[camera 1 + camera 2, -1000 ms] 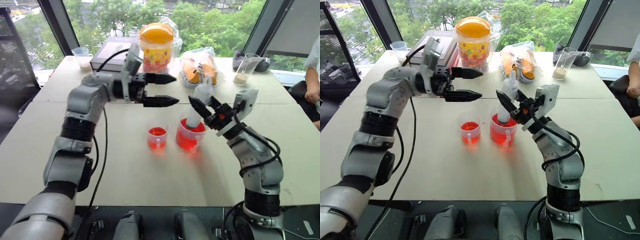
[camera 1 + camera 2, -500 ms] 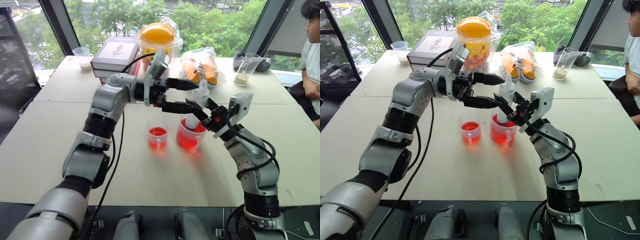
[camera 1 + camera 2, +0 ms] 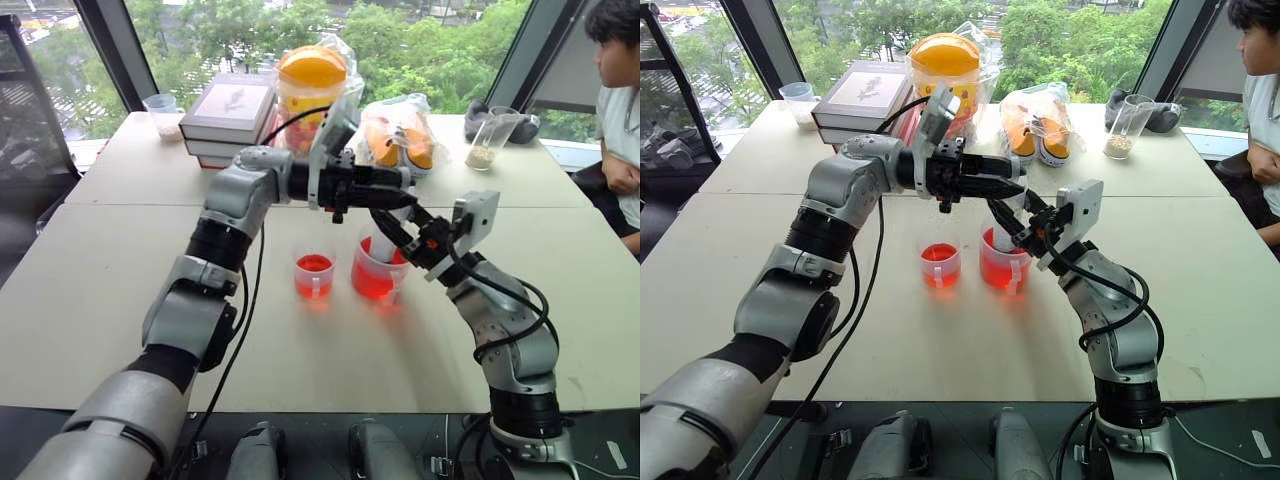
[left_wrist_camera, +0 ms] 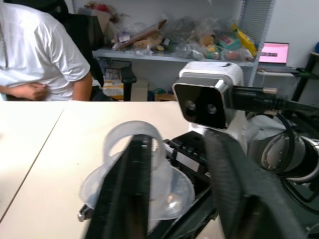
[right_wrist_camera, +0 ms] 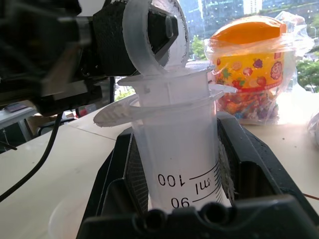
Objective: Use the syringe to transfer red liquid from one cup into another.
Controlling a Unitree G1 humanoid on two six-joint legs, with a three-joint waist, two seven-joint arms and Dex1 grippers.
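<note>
Right jaws pinch the syringe (image 5: 174, 144) barrel; left jaws closing at the plunger

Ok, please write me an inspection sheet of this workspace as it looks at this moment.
Surface: beige tabletop, no spills seen.
Job's things: clear plastic syringe standing in the wide red-tinted measuring cup; small red-tinted cup beside it, apart.
Clutter: stacked books, orange-lidded candy jar, bagged orange items, two clear cups of beige grains.
Grippers: right gripper shut on the syringe barrel; left gripper closing at the plunger ring.
Cables: black cable hanging along the left arm.
Surroundings: windows with trees; seated person at the table's right end.
</note>
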